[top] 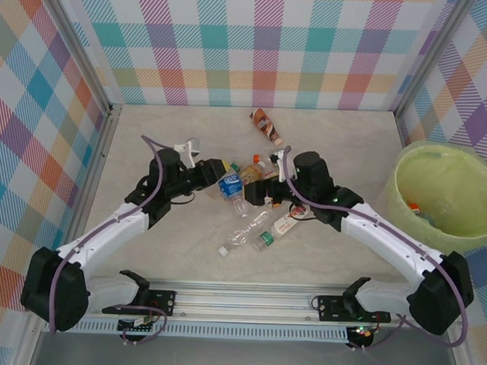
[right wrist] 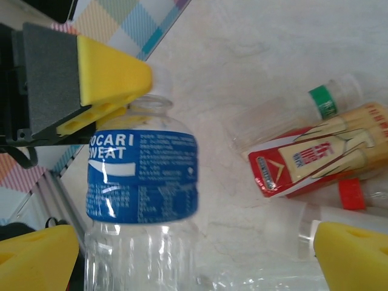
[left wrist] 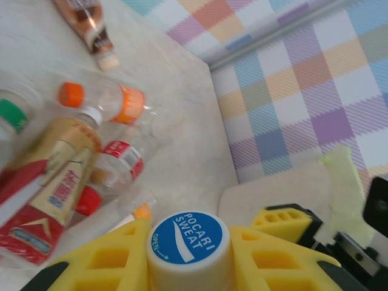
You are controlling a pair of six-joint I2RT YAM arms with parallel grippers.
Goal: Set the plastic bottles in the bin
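blue-label bottle (right wrist: pixel 142 176): mid desk (top: pixel 350 147), at the left edge of the bottle heap, well apart from the bin (top: pixel 406 169) over on the right.
handling: looks empty, so probably featherlight. Thin clear walls likely to dent and squirt out under a squeeze at the belly (label film looks slick too). Neck and cap are the stiff part, so best grabbed there.
left pincer (left wrist: pixel 189 257): clamped tight on the neck right under the blue cap (left wrist: pixel 189 241), yellow fingers (left wrist: pixel 279 251) on either side.
right pincer (right wrist: pixel 194 260): spread wide, holding nothing, just flanking the bottle's lower body without touching.
heap: red-and-cream bottle (right wrist: pixel 309 157), green-banded bottle (right wrist: pixel 324 100) and orange-capped bottle (left wrist: pixel 100 97) bunched together, brown bottle (top: pixel 268 125) lying farther off.
hard to tell: bottle's base cut off in the right wrist view, but it's lifted, not resting on the desk. Arms cover part of the heap from above, so no proper count. Something orange inside the bin, too small to name.
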